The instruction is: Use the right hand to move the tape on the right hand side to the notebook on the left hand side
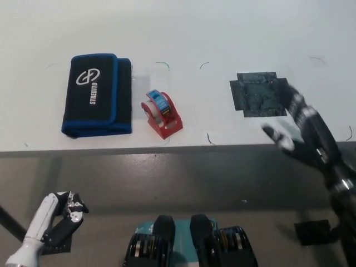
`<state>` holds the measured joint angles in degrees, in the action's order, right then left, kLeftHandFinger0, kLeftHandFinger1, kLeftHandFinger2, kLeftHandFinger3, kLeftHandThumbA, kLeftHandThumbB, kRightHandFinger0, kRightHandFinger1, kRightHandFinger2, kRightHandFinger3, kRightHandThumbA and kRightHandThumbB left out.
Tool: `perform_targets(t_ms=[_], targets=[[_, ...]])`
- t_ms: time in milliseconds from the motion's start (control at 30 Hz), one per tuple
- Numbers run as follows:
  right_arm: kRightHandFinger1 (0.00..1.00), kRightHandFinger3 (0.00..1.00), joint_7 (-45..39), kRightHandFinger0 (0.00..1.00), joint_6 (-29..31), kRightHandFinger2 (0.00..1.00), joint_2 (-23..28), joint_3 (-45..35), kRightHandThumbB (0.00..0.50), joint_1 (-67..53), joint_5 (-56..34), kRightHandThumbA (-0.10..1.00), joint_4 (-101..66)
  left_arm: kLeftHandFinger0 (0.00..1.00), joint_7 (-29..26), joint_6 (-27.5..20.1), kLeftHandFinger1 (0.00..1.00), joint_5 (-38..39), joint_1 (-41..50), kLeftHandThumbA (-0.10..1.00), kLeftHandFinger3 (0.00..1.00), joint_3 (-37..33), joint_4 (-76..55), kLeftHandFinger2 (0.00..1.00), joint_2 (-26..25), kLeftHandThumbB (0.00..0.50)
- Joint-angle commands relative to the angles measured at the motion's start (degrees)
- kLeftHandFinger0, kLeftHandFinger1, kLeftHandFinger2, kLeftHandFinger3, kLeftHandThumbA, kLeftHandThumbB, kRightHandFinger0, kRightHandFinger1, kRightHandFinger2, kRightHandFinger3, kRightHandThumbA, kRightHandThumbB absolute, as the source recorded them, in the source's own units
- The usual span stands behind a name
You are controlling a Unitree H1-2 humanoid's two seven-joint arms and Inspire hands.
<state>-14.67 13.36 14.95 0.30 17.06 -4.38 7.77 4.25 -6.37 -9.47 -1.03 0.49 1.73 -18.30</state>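
Nearest you, lower left, the white left robot hand (pixel 61 214) rests below the counter edge. Fingers curled loosely, holding nothing; I cannot tell for sure whether it counts as closed.

Right side, at the counter's (pixel 222 33) front edge: black right robot hand (pixel 303 136), fingers spread wide, empty. It sits by the dark square patch (pixel 260 93), well apart from the tape.

Mid-counter: the tape (pixel 161 113), a red dispenser with a blue roll, stands upright on the bare counter just beside the notebook's right edge. Not on it.

Left of that: the notebook (pixel 95 94), black cover with blue trim, lying flat.

Judgement: the task reads done, the tape is beside the target and let go. For the step in hand, draw your open, empty right robot hand back to the right, away from the tape and off the counter. Leave the tape where it stands.
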Motion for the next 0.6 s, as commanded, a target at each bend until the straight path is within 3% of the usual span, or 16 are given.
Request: perform_targets(t_ms=[0,33,333,400,567], targets=[[1.0,1.0,-0.79,1.0,-1.11,1.0,2.43,0.01,0.284,-5.51,1.33,0.96,-8.99,0.23,0.17,0.61,0.17,-0.31,-2.89,0.2,0.44,1.26,-1.46,0.22,-2.01,0.0],[1.0,1.0,0.94,1.0,0.21,1.0,1.77,-0.71,0.183,-6.22,1.91,1.0,-8.05,0.22,0.2,0.79,0.16,-0.54,-3.72,0.17,0.44,1.27,-1.34,0.22,-2.2,0.0],[1.0,1.0,7.0,1.0,0.68,1.0,-0.42,-2.73,0.089,-6.91,6.41,1.0,-1.71,0.21,1.39,0.79,0.17,0.25,-3.26,0.12,0.44,0.92,-2.01,0.26,-2.79,0.0],[1.0,1.0,8.39,1.0,4.67,1.0,-0.16,-2.31,0.002,-6.83,9.95,1.0,0.18,0.21,1.61,1.35,0.17,0.01,-2.73,0.11,0.45,0.85,-2.46,0.26,-2.96,0.0],[1.0,1.0,8.19,1.0,5.4,1.0,0.0,-0.93,0.0,-8.8,12.2,1.0,-0.05,0.22,1.96,1.52,0.18,-0.4,-0.58,0.09,0.45,0.5,-3.43,0.26,-2.97,0.0]])
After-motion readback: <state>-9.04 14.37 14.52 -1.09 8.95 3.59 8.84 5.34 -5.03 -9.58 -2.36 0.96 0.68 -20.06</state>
